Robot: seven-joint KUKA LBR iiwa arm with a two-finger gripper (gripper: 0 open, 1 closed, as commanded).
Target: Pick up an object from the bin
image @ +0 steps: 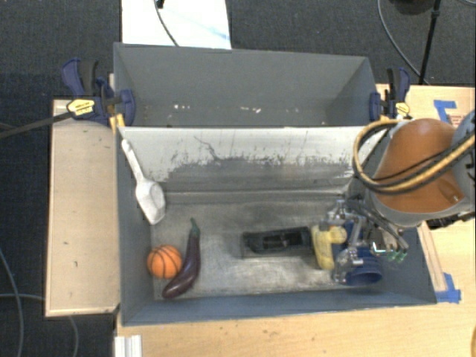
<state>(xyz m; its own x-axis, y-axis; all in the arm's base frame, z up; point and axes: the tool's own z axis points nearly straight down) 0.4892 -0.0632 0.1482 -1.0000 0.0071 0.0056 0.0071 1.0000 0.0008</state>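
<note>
The gripper (344, 262) sits low at the right end of the grey metal bin (245, 158), hemmed in by the right wall and the front rim; whether it is wide or narrow I cannot tell. On the left, a white plastic scoop (146, 190) leans on the left wall. In the front-left corner a small orange ball (164, 261) touches a purple aubergine-shaped toy (187, 262). Bare floor follows, then a flat black block (274, 241). A pale yellow lumpy piece (323, 248) lies against the gripper's left, and a blue rounded piece (366, 276) lies just under it.
</note>
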